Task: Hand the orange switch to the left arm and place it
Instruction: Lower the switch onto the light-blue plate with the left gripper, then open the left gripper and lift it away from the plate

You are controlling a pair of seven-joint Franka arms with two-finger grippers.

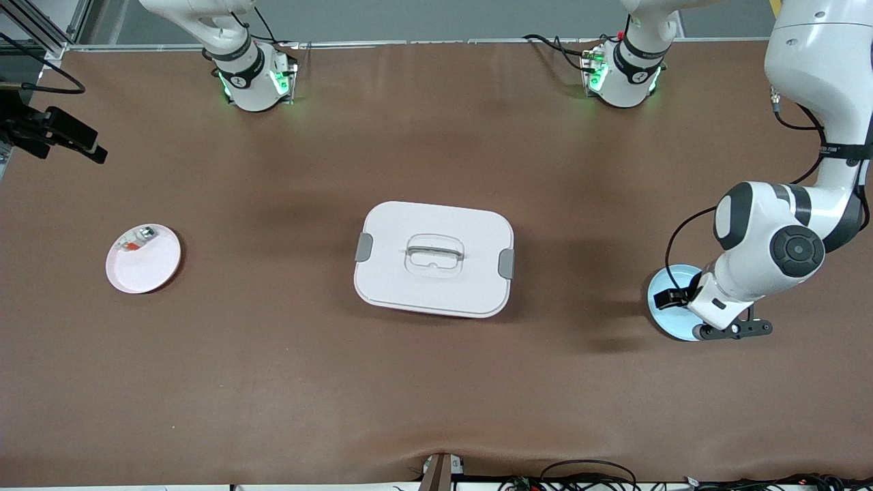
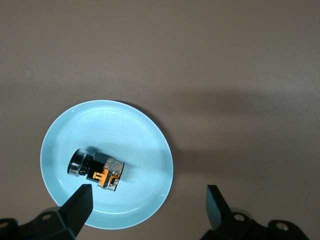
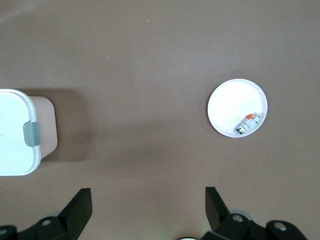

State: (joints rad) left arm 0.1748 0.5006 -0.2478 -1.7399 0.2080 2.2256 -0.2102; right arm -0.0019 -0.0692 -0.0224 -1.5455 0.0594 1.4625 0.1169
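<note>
The orange switch (image 2: 96,170), a small black cylinder with an orange piece, lies on its side on a light blue plate (image 2: 140,150) at the left arm's end of the table. My left gripper (image 2: 148,206) hangs open above that plate, its fingertips well higher than the switch. In the front view the left arm's hand covers part of the blue plate (image 1: 663,320). The white box (image 1: 434,258) stands in the middle of the table. My right gripper (image 3: 147,207) is open and empty, high over bare table between the box (image 3: 15,132) and a white plate (image 3: 225,102).
The pinkish-white plate (image 1: 153,266) at the right arm's end holds a small silver-and-orange-red part (image 1: 136,240). In the front view my black right gripper juts in at that end's edge. Cables lie along the table edge nearest the front camera.
</note>
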